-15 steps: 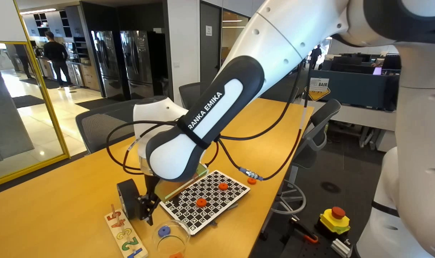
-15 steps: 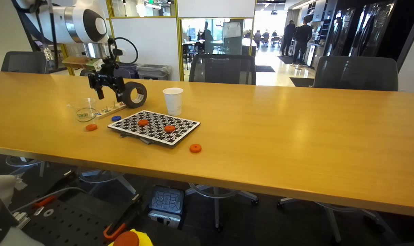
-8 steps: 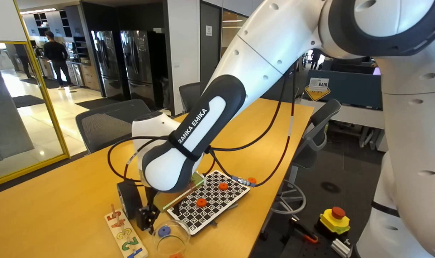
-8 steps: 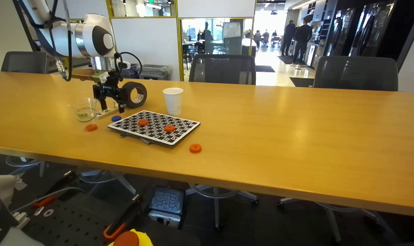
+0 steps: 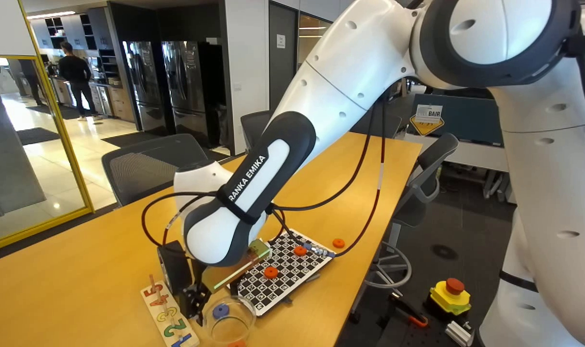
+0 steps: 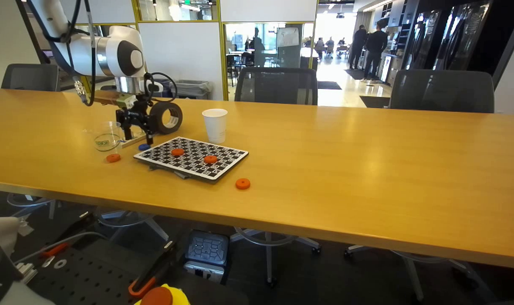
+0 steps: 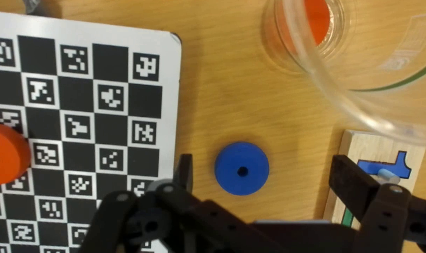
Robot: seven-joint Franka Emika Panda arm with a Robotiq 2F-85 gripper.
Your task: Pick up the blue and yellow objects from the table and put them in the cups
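Wrist view: my black two-finger gripper (image 7: 263,174) shows at bottom of frame, fingers spread wide, 1 lower ctr-L, 1 lower R, nothing in grip. Task's bright-blue round disc (image 7: 241,161) w/ ctr hole sits btwn them in frame, just below ctr, flat on the smooth yellowish wood table (image 7: 213,105). Black-and-white checkered board (image 7: 111,91) fills L side, w/ an orange-red round disc (image 7: 9,149) cut off by L edge. Short clear plastic cup (image 7: 334,91) takes upper R; 2nd orange-red disc (image 7: 317,21) shows thru its wall at top edge, can't tell if inside or behind. Pale wooden strip (image 7: 369,142) w/ coloured patches + peg is at R, partly hidden by a finger.

In an exterior view I've got fingers pointing down at L of frame, tips apart, low over table, blue disc by 1 tip. Upright white paper cup (image 6: 215,126) stands upper ctr, just behind board. Black tape roll (image 6: 160,120) stands on edge next to gripper; can't tell if they touch. Board carries a further orange-red disc (image 6: 208,160); a loose orange-red disc (image 6: 243,185) lies on table just past board's near corner.

In an exterior view white-and-black robot arm (image 5: 292,127) slants upper R to lower L; gripper's dark there, gap unclear to me. Blue disc shows thru clear cup, bottom L-ctr.
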